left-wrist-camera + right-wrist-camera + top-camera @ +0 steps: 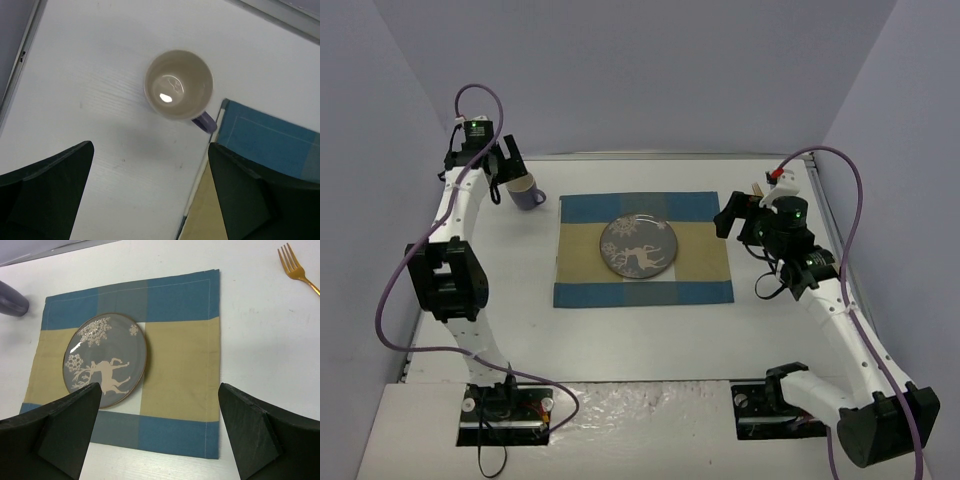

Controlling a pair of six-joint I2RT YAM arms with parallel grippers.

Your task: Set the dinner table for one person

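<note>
White dinner table [650,340] filling the lilac-walled bay, checked placemat [705,265] at its middle, deer plate [639,246] on that; left gripper [150,150] jaws wide above the upright mug [178,84], right gripper [160,390] jaws wide over the mat; gold fork [297,271] on bare table nearby

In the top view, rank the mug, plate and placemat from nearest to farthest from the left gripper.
1. The mug, just beside the left gripper, at the far left.
2. The placemat, to the mug's right, its far-left corner close by.
3. The plate, at the placemat's middle, farthest.
</note>
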